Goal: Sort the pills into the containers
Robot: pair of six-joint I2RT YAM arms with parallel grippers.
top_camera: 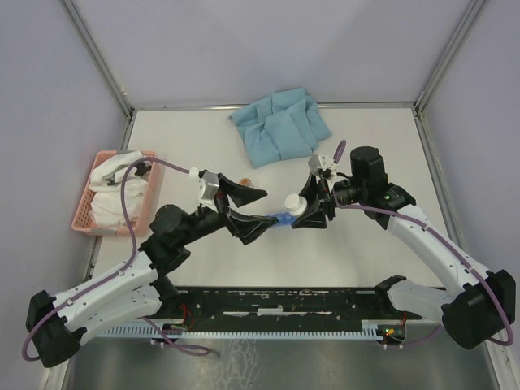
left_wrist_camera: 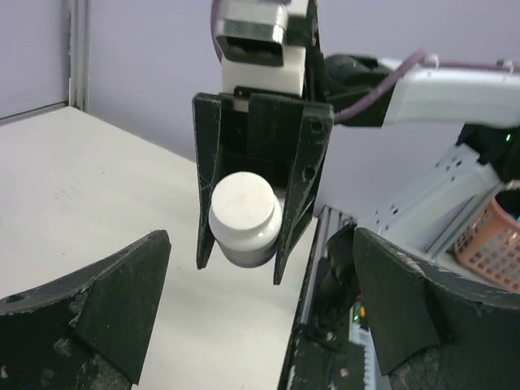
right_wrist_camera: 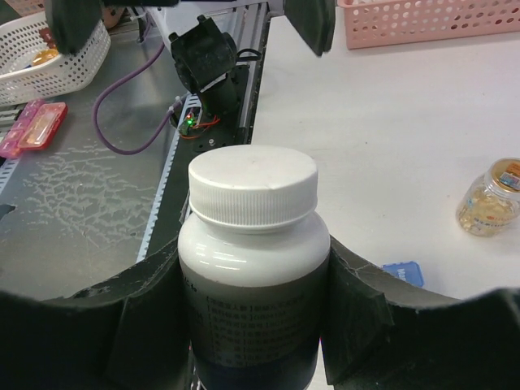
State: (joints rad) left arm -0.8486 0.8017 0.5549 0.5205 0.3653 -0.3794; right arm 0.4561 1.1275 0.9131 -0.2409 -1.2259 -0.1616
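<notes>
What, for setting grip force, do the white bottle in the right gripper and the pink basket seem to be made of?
White bottle: probably plastic, smooth and glossy; light streaks show on its shoulder, and its cap looks duller. Pink basket: likely moulded plastic, fairly matt; its wall is a regular grid of small holes.

From top you get just a sliver of organiser (top_camera: 282,218). Rest sits under left gripper (top_camera: 262,208) & right gripper (top_camera: 307,207), so compartments can't be told. Right wrist cam: bottle (right_wrist_camera: 252,268) base cut off at btm edge, label print too blurred to read; jar (right_wrist_camera: 490,197) clipped at rt edge.
</notes>
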